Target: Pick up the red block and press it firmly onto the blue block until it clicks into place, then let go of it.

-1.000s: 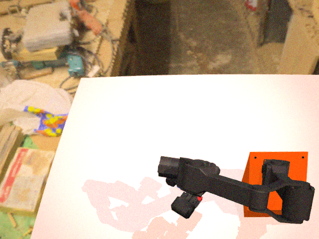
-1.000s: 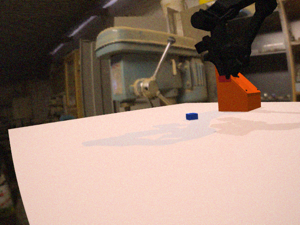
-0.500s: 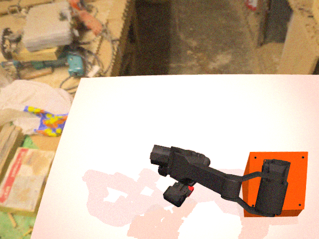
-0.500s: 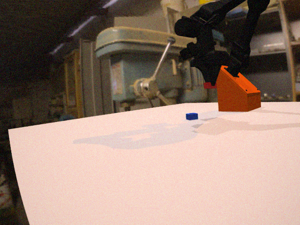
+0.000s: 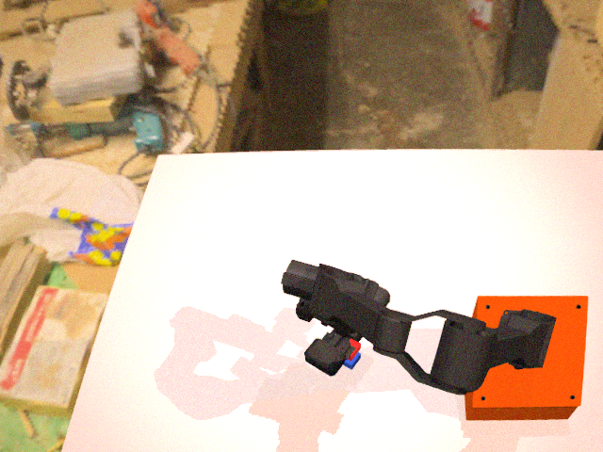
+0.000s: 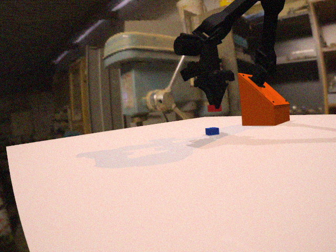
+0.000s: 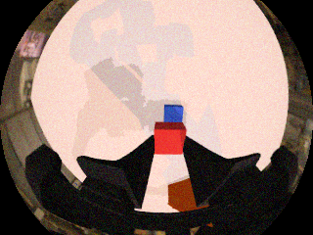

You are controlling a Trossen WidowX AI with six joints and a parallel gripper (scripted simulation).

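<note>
Top: tool clamped on red block; blue block partly visible just beside it from up here, both well in from the table's left edge. Exterior: tool points down, red block in the air above blue block, gap between; blue block sits on the table near the far edge, close to the orange base. Wrist: red block between both fingertips, blue block just past it.
</note>
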